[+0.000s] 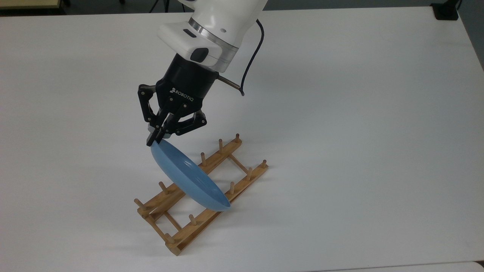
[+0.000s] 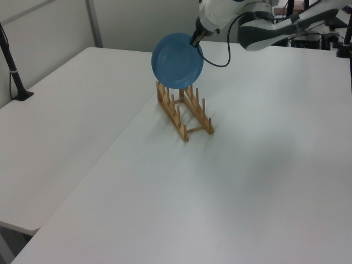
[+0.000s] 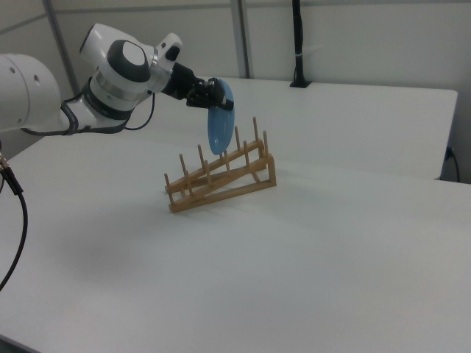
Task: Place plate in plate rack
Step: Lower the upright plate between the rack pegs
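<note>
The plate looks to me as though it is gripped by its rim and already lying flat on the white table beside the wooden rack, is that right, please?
Not quite: the plate is gripped by its rim, but the gripper holds it on edge in the air above the plate rack, as the right view shows.

White "ROBOTIQ" lettering stands on the end effector's (image 1: 155, 139) black body.

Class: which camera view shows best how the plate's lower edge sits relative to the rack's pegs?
The right view: plate edge-on, above the plate rack. The top view foreshortens the plate; the left view shows its round face.
</note>
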